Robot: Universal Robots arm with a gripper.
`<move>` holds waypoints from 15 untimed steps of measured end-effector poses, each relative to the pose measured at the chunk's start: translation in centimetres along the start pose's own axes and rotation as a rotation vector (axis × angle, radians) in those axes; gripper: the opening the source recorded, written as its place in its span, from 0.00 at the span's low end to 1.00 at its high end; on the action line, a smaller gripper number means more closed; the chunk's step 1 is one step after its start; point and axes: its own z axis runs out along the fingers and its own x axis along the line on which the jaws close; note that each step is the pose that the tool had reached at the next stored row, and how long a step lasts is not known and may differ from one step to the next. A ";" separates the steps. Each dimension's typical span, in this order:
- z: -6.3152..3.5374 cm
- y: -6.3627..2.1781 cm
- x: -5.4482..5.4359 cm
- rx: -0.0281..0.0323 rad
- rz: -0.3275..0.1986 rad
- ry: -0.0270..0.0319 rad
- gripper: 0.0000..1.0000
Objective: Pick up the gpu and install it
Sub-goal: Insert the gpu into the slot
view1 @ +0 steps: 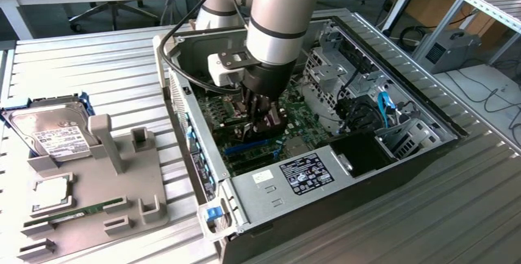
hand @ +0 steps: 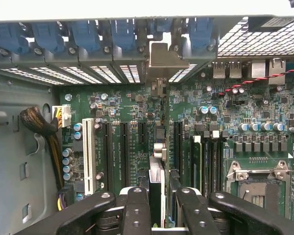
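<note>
Pickup done: gripper clamping gpu edge-on inside pc case, over motherboard slots; seating not finished, I reckon.

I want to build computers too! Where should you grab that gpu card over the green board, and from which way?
By its upper long edge, coming from above through the case's open side. The gpu stands on edge and is thin, so fingers pinch its two flat faces, leaving the bottom edge and silver bracket free.
</note>
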 end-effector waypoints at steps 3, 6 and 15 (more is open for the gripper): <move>0.02 0.00 -0.1 -0.0001 -0.002 0.0003 0.26; 0.07 0.00 -0.2 0.0000 -0.007 0.0005 0.26; 0.24 0.33 -0.2 0.0000 -0.007 0.0006 0.26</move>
